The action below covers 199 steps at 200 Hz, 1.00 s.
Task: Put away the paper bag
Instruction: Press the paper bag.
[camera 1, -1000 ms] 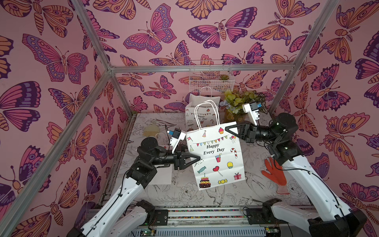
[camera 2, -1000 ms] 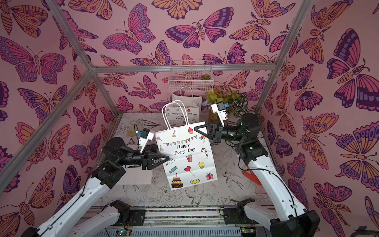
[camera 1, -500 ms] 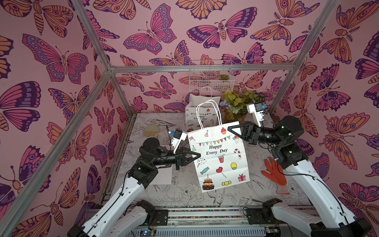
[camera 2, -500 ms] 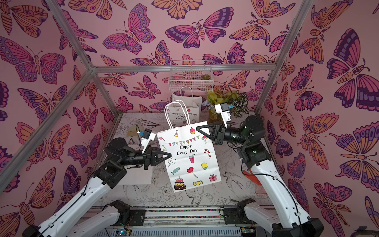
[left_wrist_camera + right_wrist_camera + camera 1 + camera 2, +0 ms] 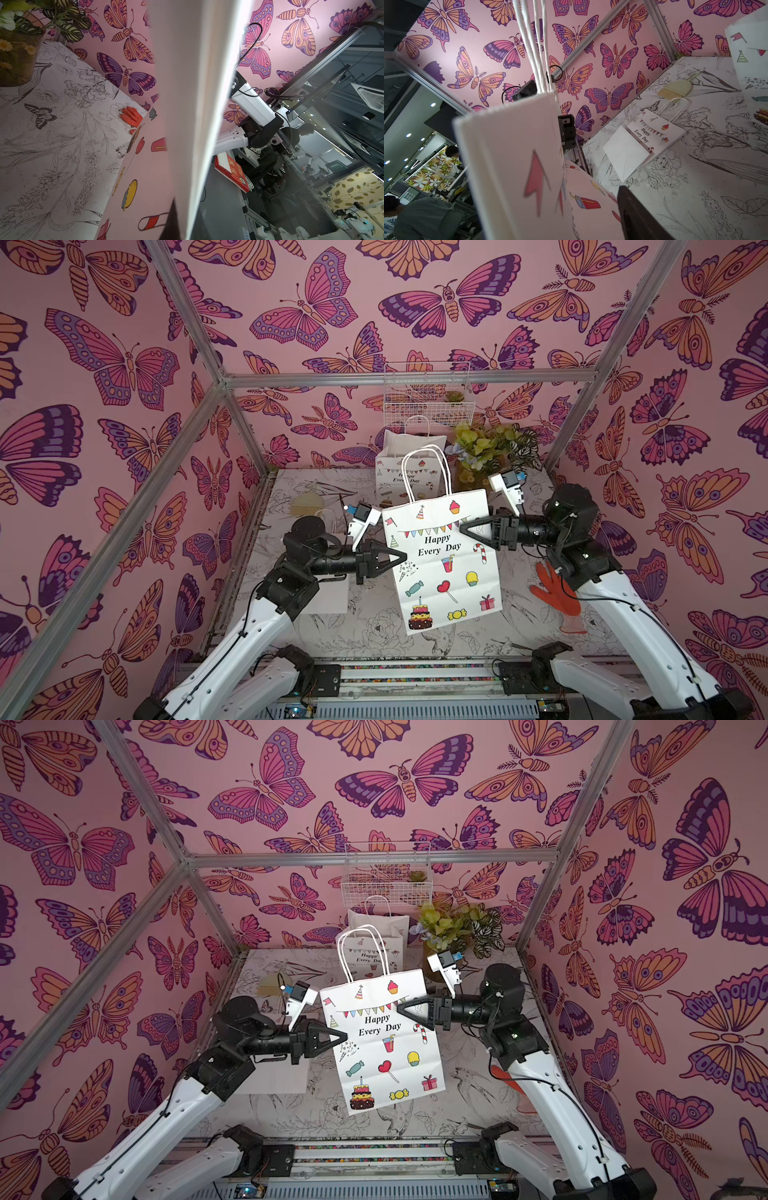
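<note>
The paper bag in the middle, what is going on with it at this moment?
The bag is upright over the table, between the two arms. The left end effector is shut on its left edge. The right end effector is at the right edge, but in the right wrist view its jaws stand apart, so only the left one seems to grip. A second bag stands at the back. The held one is not yet put away.
</note>
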Available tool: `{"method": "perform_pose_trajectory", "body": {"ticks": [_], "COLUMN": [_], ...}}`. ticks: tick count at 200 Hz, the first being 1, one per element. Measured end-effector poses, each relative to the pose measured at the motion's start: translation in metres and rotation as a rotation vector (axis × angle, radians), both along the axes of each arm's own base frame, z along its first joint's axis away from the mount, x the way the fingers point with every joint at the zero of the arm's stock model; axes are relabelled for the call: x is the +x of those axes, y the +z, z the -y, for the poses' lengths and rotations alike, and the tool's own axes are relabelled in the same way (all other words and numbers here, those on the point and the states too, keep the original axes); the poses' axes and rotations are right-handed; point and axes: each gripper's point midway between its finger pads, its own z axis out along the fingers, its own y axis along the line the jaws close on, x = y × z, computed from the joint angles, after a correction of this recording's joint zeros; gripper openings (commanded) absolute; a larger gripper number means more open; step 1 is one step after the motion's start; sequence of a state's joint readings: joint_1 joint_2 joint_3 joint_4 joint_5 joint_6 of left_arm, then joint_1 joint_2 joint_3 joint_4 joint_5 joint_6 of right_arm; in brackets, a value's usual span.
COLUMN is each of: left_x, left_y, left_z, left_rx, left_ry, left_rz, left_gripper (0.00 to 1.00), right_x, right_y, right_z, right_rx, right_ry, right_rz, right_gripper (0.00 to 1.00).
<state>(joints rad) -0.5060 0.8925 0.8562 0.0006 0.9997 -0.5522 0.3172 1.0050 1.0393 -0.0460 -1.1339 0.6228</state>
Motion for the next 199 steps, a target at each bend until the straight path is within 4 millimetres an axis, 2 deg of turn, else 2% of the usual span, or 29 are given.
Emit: {"method": "perform_pose_trajectory", "body": {"ticks": [46,99,112,160,169,181,191,199], "left_x": [-0.006,-0.008,-0.009,-0.012,-0.012,-0.011,-0.011,-0.01], "left_y": [0.005,0.01,0.009,0.011,0.012,0.011,0.012,0.012], "left_z": [-0.003,-0.007,-0.008,-0.011,-0.011,-0.011,-0.012,-0.012], "left_rx": [0.028,0.042,0.045,0.04,0.04,0.041,0.04,0.039], "left_ry": [-0.018,-0.02,-0.023,-0.027,-0.025,-0.023,-0.023,-0.021], "left_rz": [-0.004,0.001,-0.004,0.002,0.004,0.001,0.002,0.002], "left_gripper": [0.0,0.0,0.0,0.0,0.0,0.0,0.11,0.27], "right_x": [-0.021,-0.035,-0.04,-0.042,-0.041,-0.04,-0.04,-0.039], "right_y": [-0.004,-0.007,-0.009,-0.012,-0.013,-0.013,-0.013,-0.012], "right_z": [-0.009,-0.005,-0.003,-0.001,-0.002,-0.002,-0.002,-0.002], "right_rx": [-0.02,-0.034,-0.036,-0.04,-0.039,-0.038,-0.037,-0.035], "right_ry": [0.063,0.064,0.058,0.042,0.044,0.044,0.044,0.044], "right_rz": [0.016,0.044,0.053,0.056,0.052,0.042,0.04,0.041], "right_gripper": [0.68,0.64,0.56,0.06,0.0,0.0,0.0,0.0]}}
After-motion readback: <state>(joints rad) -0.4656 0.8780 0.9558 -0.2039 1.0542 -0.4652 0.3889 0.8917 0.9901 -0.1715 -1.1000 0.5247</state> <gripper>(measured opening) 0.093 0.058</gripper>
